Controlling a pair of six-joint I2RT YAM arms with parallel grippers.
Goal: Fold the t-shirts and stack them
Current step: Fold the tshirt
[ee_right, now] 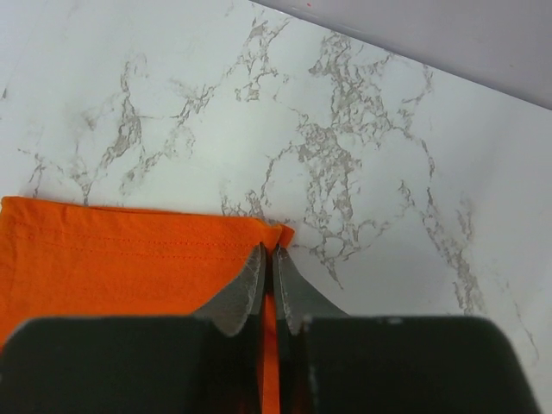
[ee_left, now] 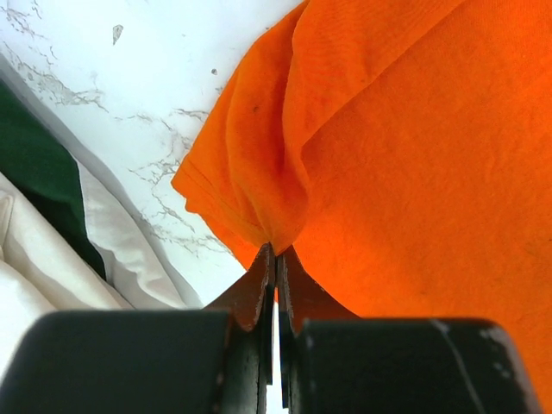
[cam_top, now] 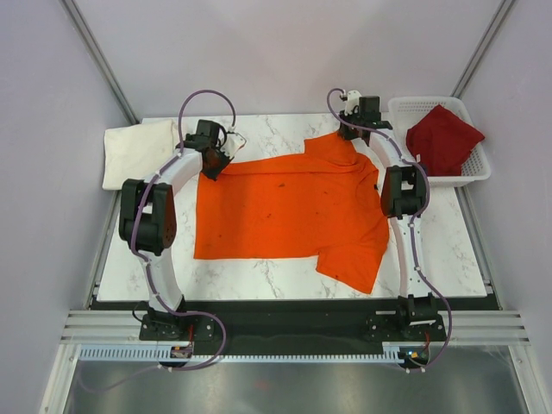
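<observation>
Marble-patterned and white, the surface (cam_top: 285,280) is carrying one orange shirt (cam_top: 289,207) spread flat across its middle, with the two arm bases sitting at the near edge. Nearest to the bases, what looks like a sleeve is trailing off the shirt's near right corner, while the rest is lying smooth, its long axis running left to right. At the far left corner, the left fingers (ee_left: 253,297) are pinching a gathered fold of orange cloth, pressed tight together with the cloth bunching up just beyond their tips. At the far right corner, the right fingers (ee_right: 244,297) are closing narrowly on a stitched edge, and a strip of orange is showing between them, so they seem to be gripping it. Both sets of fingers are therefore sitting on the shirt's far long edge, with the whole garment lying toward the bases from them, and each arm is the nearer one to its own corner. A fold would probably mean drawing that far edge evenly toward the near one. Farther off, a white shirt (cam_top: 138,151) is lying folded at the far left, and a red shirt (cam_top: 444,138) is resting in a basket (cam_top: 421,102) at the far right.
</observation>
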